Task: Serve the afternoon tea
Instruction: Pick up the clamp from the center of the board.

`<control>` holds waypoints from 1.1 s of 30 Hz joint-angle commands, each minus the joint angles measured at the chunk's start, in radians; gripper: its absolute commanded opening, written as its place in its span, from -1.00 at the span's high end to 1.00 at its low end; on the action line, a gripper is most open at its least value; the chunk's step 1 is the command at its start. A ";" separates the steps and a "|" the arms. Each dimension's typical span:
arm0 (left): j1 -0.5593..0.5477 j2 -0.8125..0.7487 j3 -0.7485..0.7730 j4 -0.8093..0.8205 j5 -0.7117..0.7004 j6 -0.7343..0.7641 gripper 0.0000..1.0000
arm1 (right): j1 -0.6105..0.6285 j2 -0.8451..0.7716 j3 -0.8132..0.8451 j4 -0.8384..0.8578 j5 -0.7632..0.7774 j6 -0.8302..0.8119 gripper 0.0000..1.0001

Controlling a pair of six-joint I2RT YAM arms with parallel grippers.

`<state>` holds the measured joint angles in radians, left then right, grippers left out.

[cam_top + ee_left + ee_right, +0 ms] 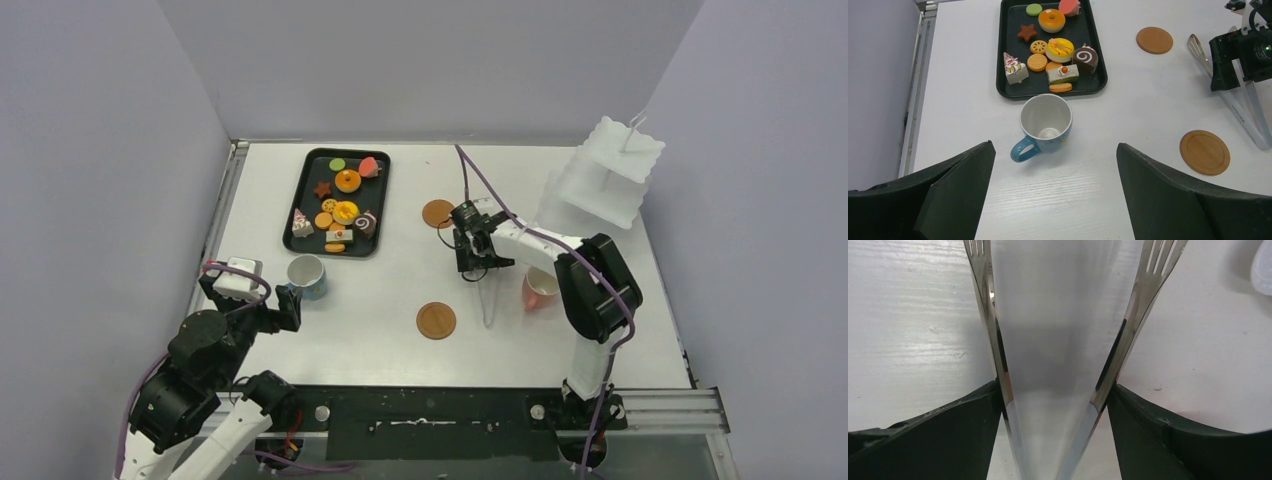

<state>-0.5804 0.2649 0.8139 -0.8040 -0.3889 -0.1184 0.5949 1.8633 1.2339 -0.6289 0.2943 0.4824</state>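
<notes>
Left gripper (pixel 1054 146): jaws wide apart, holding nothing. Just ahead of it, centred on the gap and clear of both fingers, is the blue cup (pixel 1045 122). It stands upright with a white inside and nothing in it, and its blue handle points back toward the left finger.

Just past the cup is the black tray (pixel 1004 50) with the pastries on it:
- Nearest row: sandwich cookie (pixel 1060 87), square cake piece (pixel 1063 74) with an orange dot on top, cake slice (pixel 1014 69).
- Middle: round cookies (pixel 1037 62), chocolate swirl roll (pixel 1085 56), yellow iced tart (pixel 1060 48), brown star cookie (pixel 1027 33).
- Far end: orange tart (pixel 1052 19), green disc (pixel 1034 9), and a pink piece (pixel 1069 6) cut off by the frame edge.

Right of the left gripper are two cork coasters, one near (pixel 1204 152) and one far (pixel 1154 40).

Right gripper (pixel 1054 387): jaws partly open and closed on the tongs (pixel 994 330). One finger presses the outside of each metal arm, and the forked tips spread out ahead. I can't tell whether the tongs are off the table.

The pink cup (pixel 540 290) shows only in the top view. It sits to the right of the right gripper, half hidden by the arm, so its contents are unclear. The white tiered stand (pixel 610 170), whose edge also shows in the right wrist view, is beyond and to the right of that gripper with bare shelves. The right wrist view shows only tongs, table and that white edge.
</notes>
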 commanded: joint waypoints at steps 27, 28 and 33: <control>0.013 0.017 0.007 0.064 0.013 0.011 -0.82 | 0.006 -0.084 -0.264 0.261 -0.105 0.050 -0.68; 0.013 0.017 0.008 0.063 0.012 0.010 -0.82 | 0.006 -0.083 -0.267 0.264 -0.106 0.051 -0.69; 0.013 0.014 0.009 0.060 0.011 0.011 -0.82 | 0.006 -0.094 -0.294 0.295 -0.128 0.055 -0.65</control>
<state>-0.5732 0.2726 0.8139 -0.8040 -0.3878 -0.1184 0.5922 1.7569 0.9920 -0.3271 0.2031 0.5358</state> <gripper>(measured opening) 0.912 0.857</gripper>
